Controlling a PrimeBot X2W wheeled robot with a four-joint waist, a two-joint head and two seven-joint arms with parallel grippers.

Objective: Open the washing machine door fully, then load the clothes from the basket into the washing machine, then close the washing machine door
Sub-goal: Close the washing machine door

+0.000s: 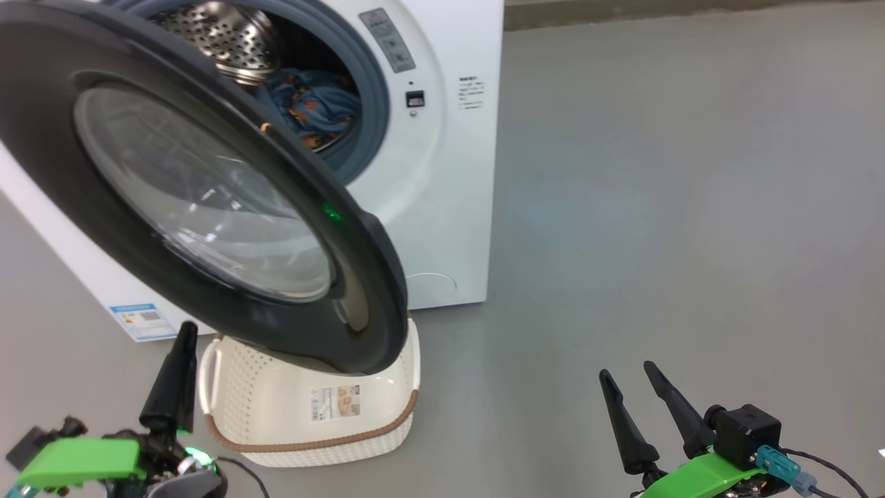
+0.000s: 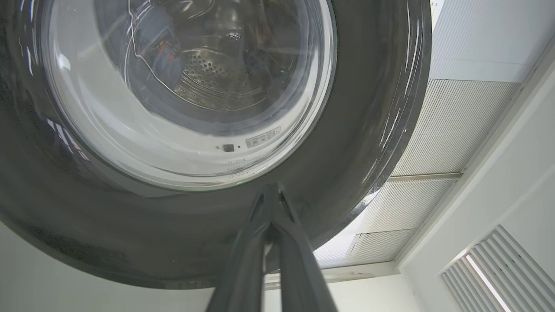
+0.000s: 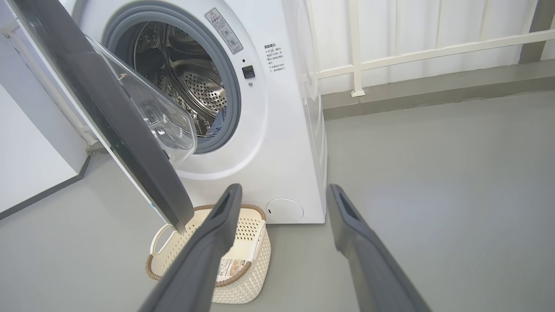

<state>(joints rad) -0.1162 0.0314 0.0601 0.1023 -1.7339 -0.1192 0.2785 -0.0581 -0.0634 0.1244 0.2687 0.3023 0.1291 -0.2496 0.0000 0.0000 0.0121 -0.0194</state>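
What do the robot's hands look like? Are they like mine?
The left end effector and right end effector each have two long, pointed black fingers on a bright green mount. The right one carries a small black box with a teal plug and dark cable.

Drum mouth (image 1: pixel 297 62): partly screened by the half-swung washing machine door (image 1: pixel 207 194).
Under door: basket (image 1: pixel 276 408) blocks the floor (image 1: pixel 657 207).
Right: open floor.

Bright, even daylight with soft shadows. Glare streaks the door (image 1: pixel 207 194) glass — a green glint sits on its rim at three o'clock. Wrist views bow at the edges — near fingers (image 3: pixel 208 255) look soft.
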